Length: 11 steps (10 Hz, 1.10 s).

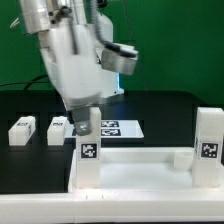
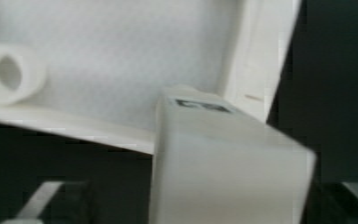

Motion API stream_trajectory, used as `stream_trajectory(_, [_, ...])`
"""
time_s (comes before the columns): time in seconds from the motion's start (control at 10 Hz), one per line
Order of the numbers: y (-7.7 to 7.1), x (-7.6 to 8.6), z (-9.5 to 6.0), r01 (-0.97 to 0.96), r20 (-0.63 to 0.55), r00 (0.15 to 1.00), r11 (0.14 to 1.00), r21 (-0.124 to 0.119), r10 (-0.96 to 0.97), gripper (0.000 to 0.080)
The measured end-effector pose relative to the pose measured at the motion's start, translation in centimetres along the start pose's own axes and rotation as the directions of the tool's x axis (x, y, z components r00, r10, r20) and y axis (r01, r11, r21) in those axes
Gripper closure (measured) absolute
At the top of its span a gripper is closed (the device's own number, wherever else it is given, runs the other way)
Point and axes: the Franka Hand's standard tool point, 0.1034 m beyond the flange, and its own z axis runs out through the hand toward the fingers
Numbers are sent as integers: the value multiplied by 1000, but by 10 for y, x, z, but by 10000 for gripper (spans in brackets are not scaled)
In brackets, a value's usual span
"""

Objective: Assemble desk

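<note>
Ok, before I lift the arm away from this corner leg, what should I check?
1. Pincer open, with a gap between its fingers and the corner leg: ok.
2. Corner leg upright on the desk top: ok.
3. Corner leg fully seated in its socket: cannot tell.
4. Right leg standing upright: ok.
5. Loose legs lying apart from the desk top, out of the lift path: ok.
</note>
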Motion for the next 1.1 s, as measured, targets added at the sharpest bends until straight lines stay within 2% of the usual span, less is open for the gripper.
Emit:
stream_trajectory(0.2, [1, -7, 1, 282, 45, 958, 959, -12, -282, 160])
stream_trajectory(0.5, [2, -6, 2, 453, 43, 891, 892, -5, -452, 153])
stream_trajectory(0.6, [2, -6, 2, 567, 42, 823, 823, -13, -566, 150])
stream_trajectory(0.7, [3, -5, 3, 731, 40, 682, 681, -41, -730, 150])
stream_trajectory(0.8, [0, -4, 2, 841, 36, 541, 539, -46, -840, 150])
stream_trajectory(0.9, [0, -2, 2, 843, 29, 537, 536, -43, -843, 150])
stream_trajectory(1.0, [0, -3, 2, 812, 28, 583, 582, -46, -812, 153])
stream_trajectory(1.1, [0, -2, 2, 819, 29, 574, 572, -47, -818, 307])
